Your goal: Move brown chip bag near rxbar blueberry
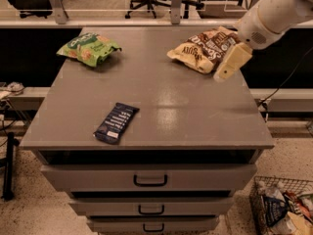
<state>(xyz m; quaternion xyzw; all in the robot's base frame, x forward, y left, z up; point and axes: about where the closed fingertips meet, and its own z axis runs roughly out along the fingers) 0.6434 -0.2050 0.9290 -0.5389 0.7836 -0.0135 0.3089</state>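
Brown bag (203, 48): back right of surface (186, 106), well apart from bar (116, 123), front left. My tool (230, 65): at bag's right edge, placed for grasping, I judge; it is open.

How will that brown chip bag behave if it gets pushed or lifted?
The brown chip bag looks puffed and crinkled, so it is probably light and will likely dent rather than stay stiff. Its glossy film may slide easily on the smooth cabinet top. The gripper is by the bag's right end.
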